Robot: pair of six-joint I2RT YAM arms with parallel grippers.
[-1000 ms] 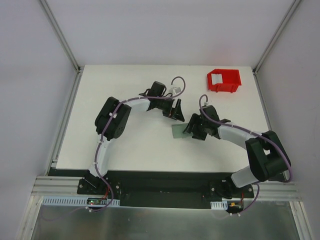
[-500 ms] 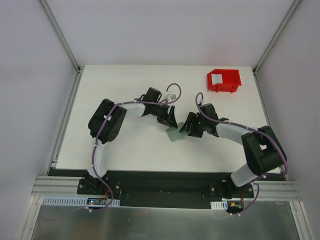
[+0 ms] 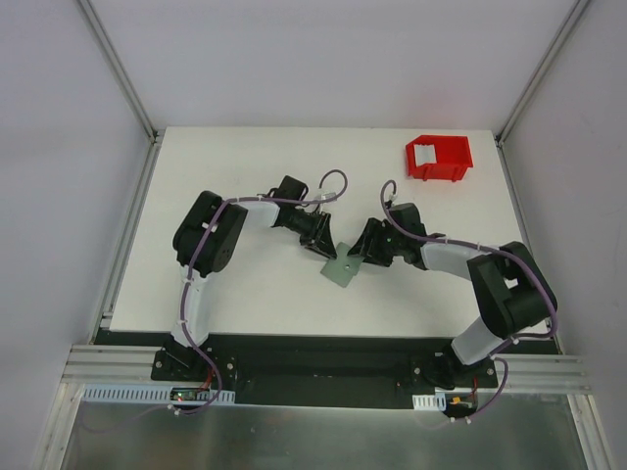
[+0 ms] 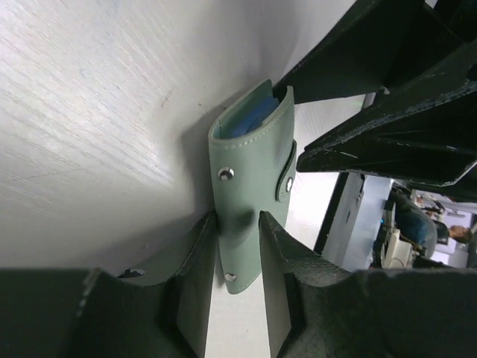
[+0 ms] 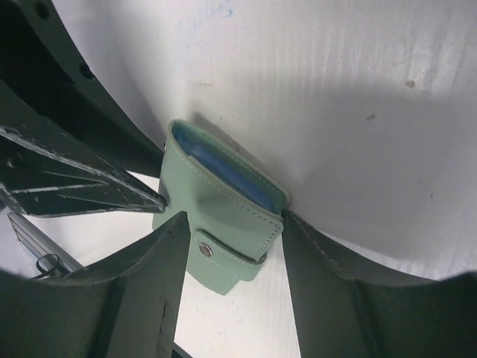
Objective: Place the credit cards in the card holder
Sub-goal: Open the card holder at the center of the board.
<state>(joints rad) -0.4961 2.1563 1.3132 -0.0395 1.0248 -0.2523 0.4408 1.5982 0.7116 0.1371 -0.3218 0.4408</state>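
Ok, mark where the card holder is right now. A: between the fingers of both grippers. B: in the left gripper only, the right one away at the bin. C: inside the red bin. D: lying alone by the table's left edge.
A: the wrist views show the card holder between the fingers of the left gripper and of the right gripper, well apart from the red bin.

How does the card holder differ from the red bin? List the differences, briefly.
Colour: the card holder is pale green with a blue inside; the red bin is red plastic. Pose: the card holder is held open, between the left gripper and right gripper; the bin sits open-topped, alone at the table's far right corner. Size: the bin is larger. Both are roughly rectangular.
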